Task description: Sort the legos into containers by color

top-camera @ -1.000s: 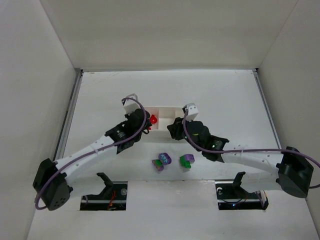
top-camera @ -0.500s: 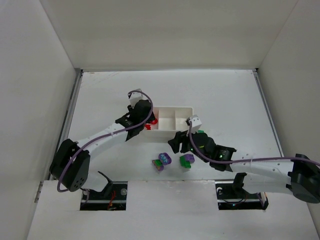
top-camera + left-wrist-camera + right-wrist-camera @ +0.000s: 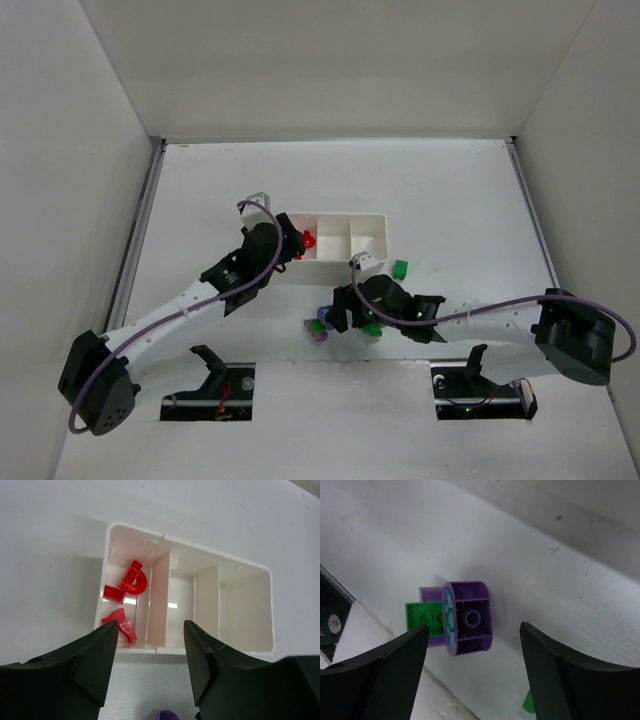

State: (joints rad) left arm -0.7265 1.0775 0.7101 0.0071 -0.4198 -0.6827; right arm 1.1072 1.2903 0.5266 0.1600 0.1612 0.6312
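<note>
The white tray (image 3: 368,232) (image 3: 246,611) has three containers side by side. Several red legos (image 3: 131,581) (image 3: 308,240) lie in its left one; the other two show bare floors. My left gripper (image 3: 150,627) (image 3: 284,246) hangs open and empty just in front of the tray's left end. A purple lego (image 3: 470,617) with a green lego (image 3: 424,617) against it lies on the table (image 3: 450,200), framed by my open right gripper (image 3: 474,629) (image 3: 340,315). One green lego (image 3: 400,268) lies on the table off the tray's right end. Another green lego (image 3: 372,327) shows beside my right wrist.
White walls (image 3: 60,200) enclose the table on three sides. The table's front edge (image 3: 380,362) runs close in front of the purple and green bricks. Both arm bases (image 3: 225,385) sit below that edge.
Both grippers have opened. My right gripper has moved from the tray's right end down to the purple and green bricks. A green brick now lies beside the tray.
</note>
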